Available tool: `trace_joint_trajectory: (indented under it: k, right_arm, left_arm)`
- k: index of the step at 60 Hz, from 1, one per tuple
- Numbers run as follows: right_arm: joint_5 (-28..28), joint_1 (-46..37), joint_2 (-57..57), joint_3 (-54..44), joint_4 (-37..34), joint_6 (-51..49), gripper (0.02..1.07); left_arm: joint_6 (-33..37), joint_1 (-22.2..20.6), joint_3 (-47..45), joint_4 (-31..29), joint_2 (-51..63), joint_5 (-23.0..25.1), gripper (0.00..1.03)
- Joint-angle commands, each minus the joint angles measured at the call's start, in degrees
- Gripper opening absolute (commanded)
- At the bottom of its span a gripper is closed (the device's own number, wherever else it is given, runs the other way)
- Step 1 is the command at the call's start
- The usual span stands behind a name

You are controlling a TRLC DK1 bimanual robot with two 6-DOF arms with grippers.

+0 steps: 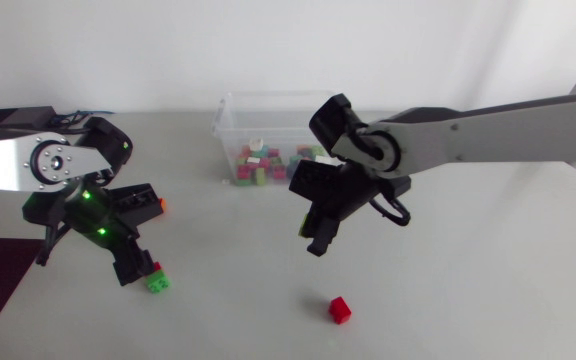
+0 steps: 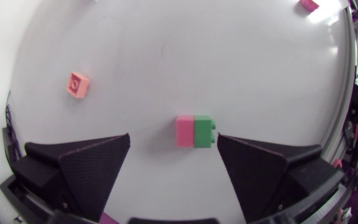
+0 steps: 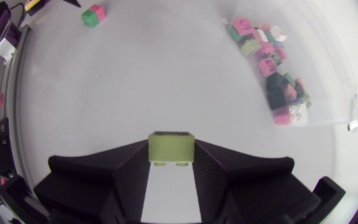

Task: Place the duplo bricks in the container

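Right tool [image 1: 317, 243] is clamping a yellow-green brick [image 3: 171, 148] between both fingers. It is hanging above the surface [image 1: 468, 280], near the container [image 1: 226, 125] but not over it. That brick is counting as lifted, not delivered.

Left tool [image 2: 174, 150] is standing wide and low over the surface. A pink brick [image 2: 184, 131] and a green brick [image 2: 204, 132] are lying joined side by side between its fingers. The green one is sitting just beside one finger, and neither finger is gripping. Judging this pair as lined up for pick-up, not taken.

Farther out from the left tool, an orange brick [image 2: 78, 84] is lying loose on the surface. A red brick [image 1: 340, 309] is sitting alone, well apart from both tools.

Farthest off, the clear container is holding a heap of bricks [image 1: 263, 165] in pink, green, white and darker colours.

Progress, as a judgement: the bulk is looking done. At least five bricks are remaining outside:
- the one in the right tool
- the pink and green pair
- the orange one
- the red one
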Motion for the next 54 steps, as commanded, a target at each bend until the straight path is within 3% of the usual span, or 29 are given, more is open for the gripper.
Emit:
trace_joint_trajectory:
  k: [1, 29, 38, 46, 52, 54]
  right_arm:
    - [-0.3, -0.1, -3.3, -2.3, -0.7, 1.7, 0.29]
    - [-2.0, 0.3, -18.2, 0.4, -8.5, 4.0, 0.29]
    - [-3.4, 0.1, -20.5, 3.0, -9.5, 5.1, 0.28]
    - [-4.4, -0.3, -20.5, 5.2, -8.5, 6.8, 0.29]
    - [-5.0, -0.9, -19.6, 6.6, -6.1, 8.4, 0.29]
    - [-5.1, -1.1, -19.1, 7.3, -5.0, 9.0, 0.29]
  left_arm:
    - [-3.4, -0.9, -2.0, -0.6, 2.5, -0.7, 0.97]
    - [-4.2, -1.1, -5.2, 4.0, 6.7, -0.9, 0.97]
    - [-4.0, -0.9, -6.0, 6.6, 9.0, -0.8, 0.90]
    - [-4.0, -0.7, -6.3, 8.7, 10.5, -0.2, 0.71]
    - [-4.0, -0.4, -6.4, 9.0, 11.4, 0.7, 0.47]
    - [-3.9, -0.4, -6.4, 9.0, 11.4, 0.9, 0.27]
